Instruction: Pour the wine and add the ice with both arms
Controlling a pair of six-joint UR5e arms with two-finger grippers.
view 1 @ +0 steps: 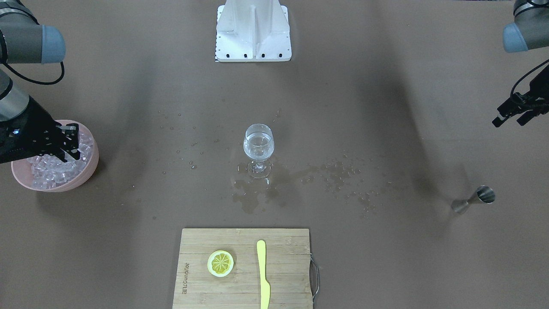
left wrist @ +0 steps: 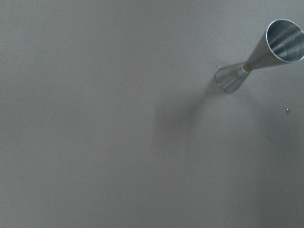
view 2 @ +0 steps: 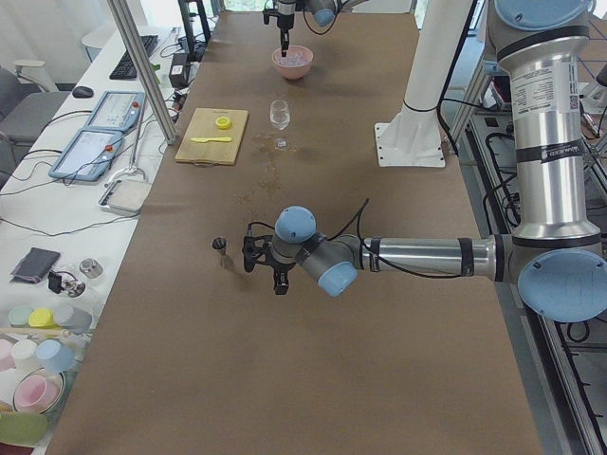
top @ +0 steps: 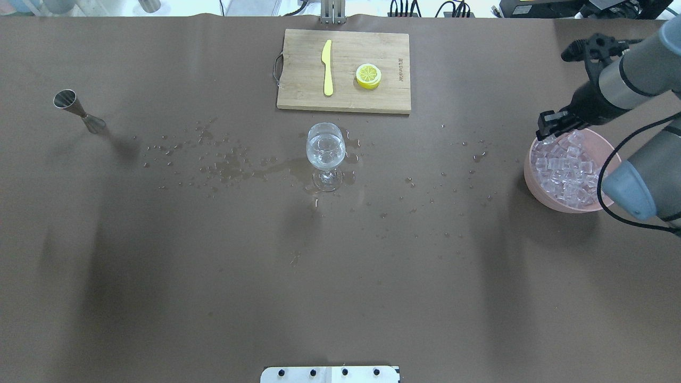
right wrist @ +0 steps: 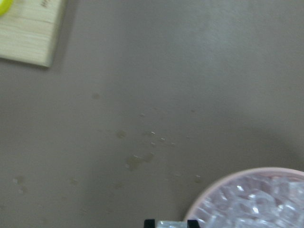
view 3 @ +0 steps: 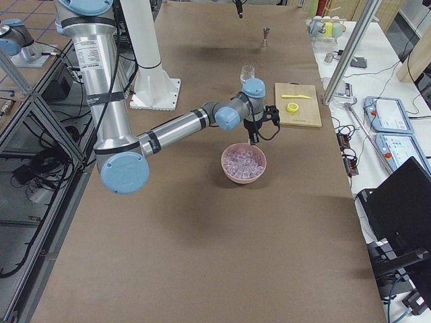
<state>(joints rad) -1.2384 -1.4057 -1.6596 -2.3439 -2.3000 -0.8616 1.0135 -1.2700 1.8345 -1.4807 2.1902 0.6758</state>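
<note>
A stemmed glass point(view 1: 258, 143) with a little clear wine stands mid-table; it also shows in the overhead view point(top: 325, 149). A pink bowl point(view 1: 92, 167) holds many clear ice cubes point(view 1: 51, 171), also seen from overhead point(top: 564, 170). My right gripper point(view 1: 73, 143) hangs over the bowl's inner rim, and in the right wrist view point(right wrist: 171, 223) its tips pinch a clear ice cube. My left gripper point(view 1: 508, 122) is open and empty, raised beside a steel jigger point(view 1: 474, 200) that stands upright on the table point(left wrist: 259, 57).
A wooden cutting board point(view 1: 244, 292) at the operators' edge carries a lemon half point(view 1: 220, 262) and a yellow knife point(view 1: 262, 274). A puddle point(view 1: 257, 193) and droplets surround the glass. The white pedestal point(view 1: 253, 30) stands at the robot's side.
</note>
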